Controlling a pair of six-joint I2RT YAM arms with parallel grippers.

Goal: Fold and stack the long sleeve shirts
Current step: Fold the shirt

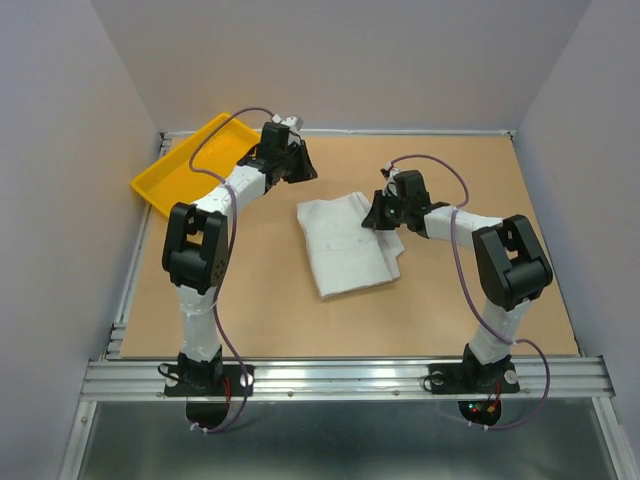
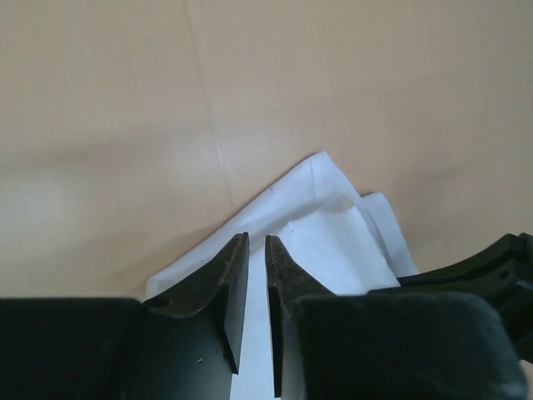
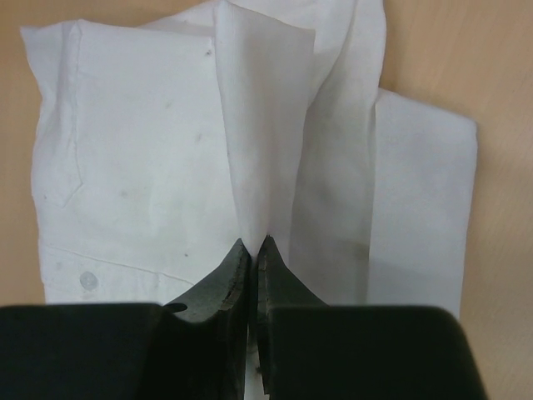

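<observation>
The right gripper (image 3: 254, 243) was clamped on a fold of the white shirt (image 3: 133, 167), its two black fingers pressed together with only the thin cloth between them. From the pinch the fabric rose as a narrow peaked ridge running away from the wrist camera. To either side of that ridge the shirt lay flat in layers, folded to a rough rectangle, with a stitched seam down its left part and a small button (image 3: 87, 281) near the lower left edge. In the top view the pinch sat at the far right edge of the folded shirt, which lay on the brown table (image 1: 300, 320) between the two arms. The left gripper (image 2: 257, 240) held nothing. Its fingers stood almost together, with a narrow slit between them through which white cloth showed. It hung above the table, and a corner of the folded shirt was visible beyond and beneath its tips. From above, that gripper was toward the far left of the table, apart from the shirt and just beside the right end of the yellow tray (image 1: 175, 175). The tray sat at the far left corner, set at an angle to the table's edges. The left arm crossed in front of part of it, and the part in view showed only its own yellow floor and rim. The shirt lay wholly outside the tray, on the table surface, with the left arm between the two.
</observation>
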